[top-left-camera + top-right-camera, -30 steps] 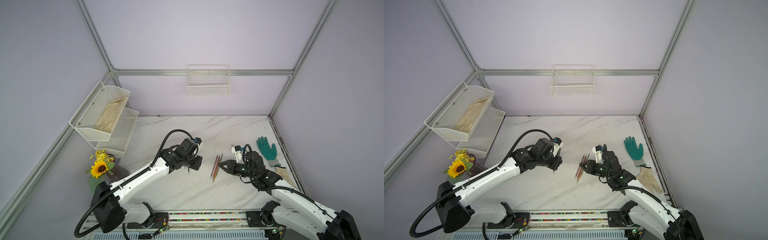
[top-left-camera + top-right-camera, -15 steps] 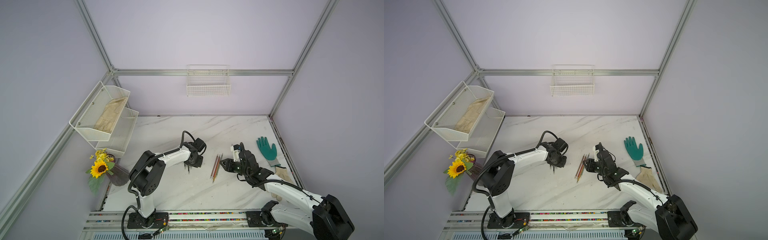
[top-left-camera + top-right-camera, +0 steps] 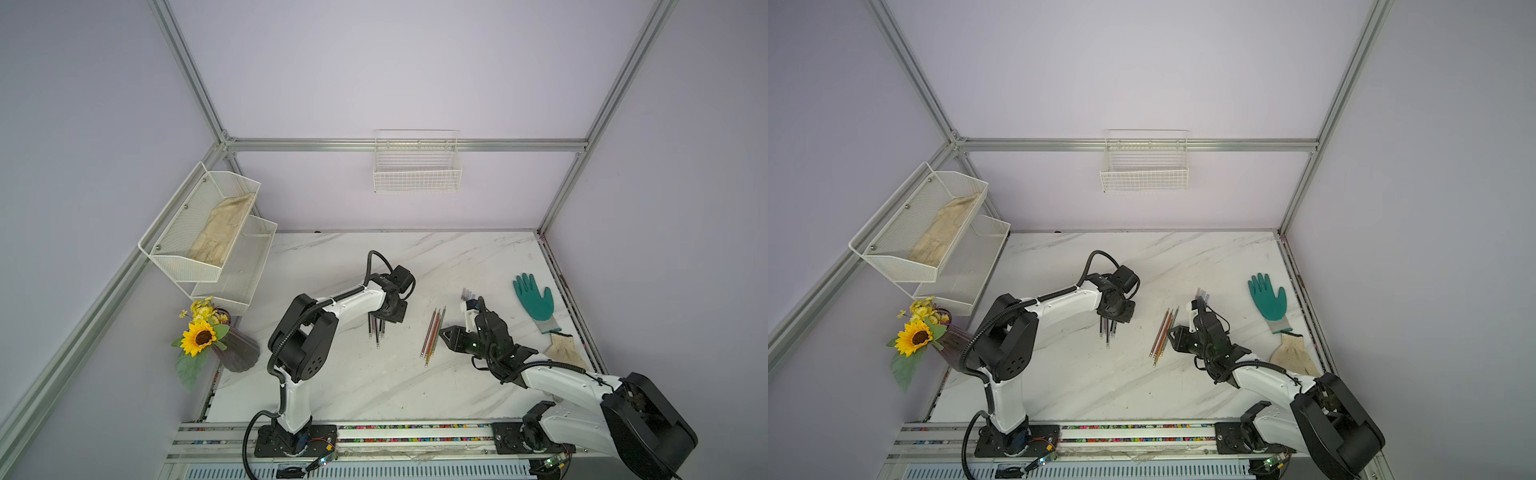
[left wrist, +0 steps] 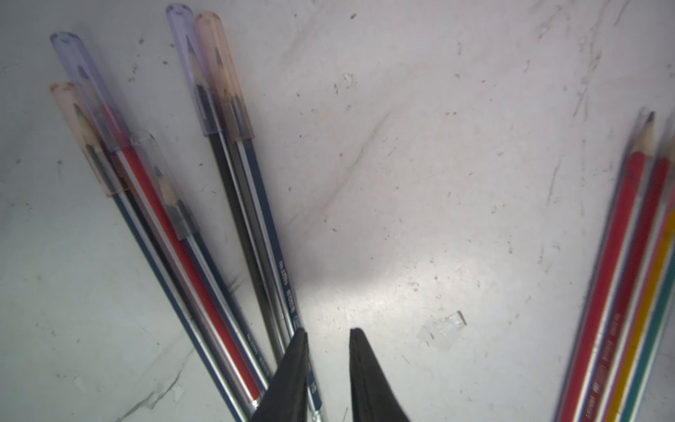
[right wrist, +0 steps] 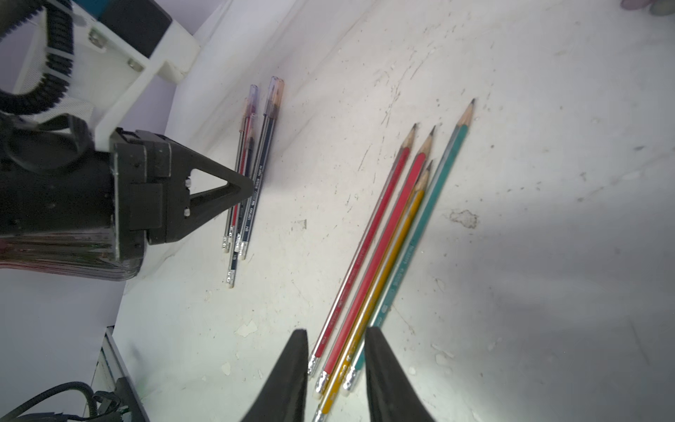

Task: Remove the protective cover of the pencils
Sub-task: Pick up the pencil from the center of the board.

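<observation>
Five capped pencils [image 3: 376,330], nine o'clock of the bare pencils [image 3: 432,337], look light, stiff and slick; I'd pinch a shaft and pull its cap [image 4: 215,73]. Left gripper [image 4: 327,336] and right gripper [image 5: 336,336] are narrowly parted and empty.

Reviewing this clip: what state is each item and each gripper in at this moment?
Capped pencils: five, lying flat, caps on.
Bare pencils: four, lying side by side, tips exposed.
Left gripper: fingers slightly apart, nothing between them.
Right gripper: fingers apart, holding nothing.
Green glove: lying flat.
</observation>
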